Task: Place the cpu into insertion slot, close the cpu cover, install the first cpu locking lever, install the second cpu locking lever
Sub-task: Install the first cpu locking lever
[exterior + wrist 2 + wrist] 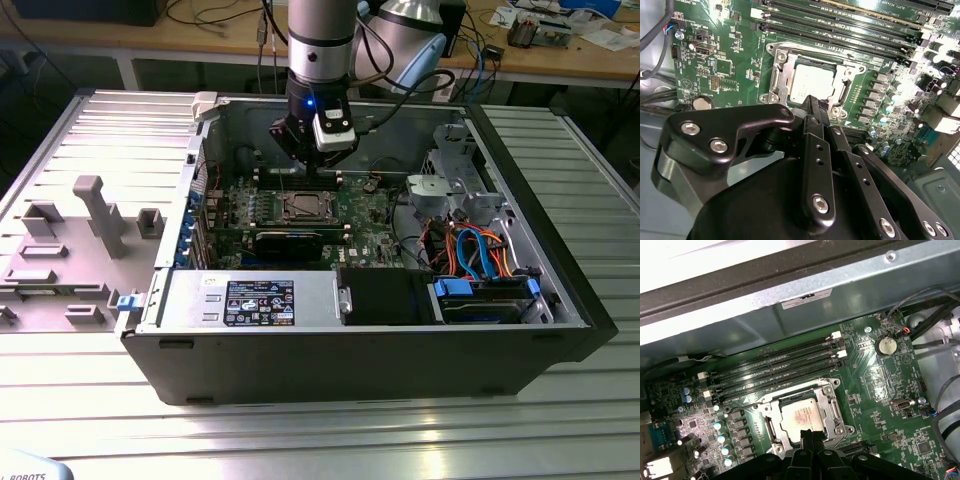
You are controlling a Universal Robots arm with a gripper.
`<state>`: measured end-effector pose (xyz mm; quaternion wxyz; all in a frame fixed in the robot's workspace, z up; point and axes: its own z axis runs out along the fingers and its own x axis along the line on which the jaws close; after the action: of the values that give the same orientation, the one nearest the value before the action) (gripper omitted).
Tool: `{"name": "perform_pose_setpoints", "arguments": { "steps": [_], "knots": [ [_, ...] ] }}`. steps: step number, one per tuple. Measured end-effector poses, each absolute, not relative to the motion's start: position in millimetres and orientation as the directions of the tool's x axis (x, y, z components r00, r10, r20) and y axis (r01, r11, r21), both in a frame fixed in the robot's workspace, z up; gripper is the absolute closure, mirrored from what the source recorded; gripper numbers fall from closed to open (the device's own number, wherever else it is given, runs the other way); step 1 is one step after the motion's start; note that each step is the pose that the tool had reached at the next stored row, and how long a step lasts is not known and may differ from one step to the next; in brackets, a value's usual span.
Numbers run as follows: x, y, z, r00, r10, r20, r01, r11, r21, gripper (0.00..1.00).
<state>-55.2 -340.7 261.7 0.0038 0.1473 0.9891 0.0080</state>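
Pincer (pixel 815 101) pressed together, empty, just above the insertion slot (pixel 826 386) edge — memory slots (pixel 775 365) close beside. Cpu (pixel 802 416) seated there, silver-grey top; cpu cover (pixel 829 412) flat around it.

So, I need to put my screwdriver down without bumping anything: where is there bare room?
The ribbed table in front of the case is bare, and so is its strip past the case on the exterior view's right. Inside is crowded: the gripper hangs by the cpu, cables pack that view's right end. The grey fixture plate carries blocks.
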Motion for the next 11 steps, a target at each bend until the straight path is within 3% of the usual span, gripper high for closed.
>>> {"name": "perform_pose_setpoints", "arguments": {
  "steps": [6, 11],
  "knots": [
    [-55.2, -340.7, 261.6, -0.959, 0.283, -0.022, 0.282, 0.959, 0.022, 0.89],
    [-55.3, -340.7, 261.5, -0.987, 0.160, -0.021, 0.159, 0.987, 0.024, 0.89]
  ]
}}
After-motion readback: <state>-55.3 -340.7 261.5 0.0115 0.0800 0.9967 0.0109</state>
